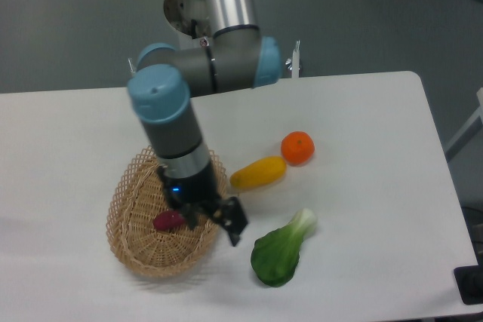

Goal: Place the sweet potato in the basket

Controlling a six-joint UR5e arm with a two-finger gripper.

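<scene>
The magenta sweet potato [168,220] lies on the floor of the oval tan wicker basket [128,243], free of the gripper. My gripper [219,219] hangs over the basket's right rim, just right of the sweet potato, with its dark fingers spread apart and nothing between them. The arm's grey wrist covers the back right part of the basket.
A yellow oblong fruit [258,173] lies right of the basket, with a round orange [297,147] beyond it. A green leafy vegetable [282,250] lies at the front, below and to the right of the gripper. The white table runs on below the basket to the bottom of the picture.
</scene>
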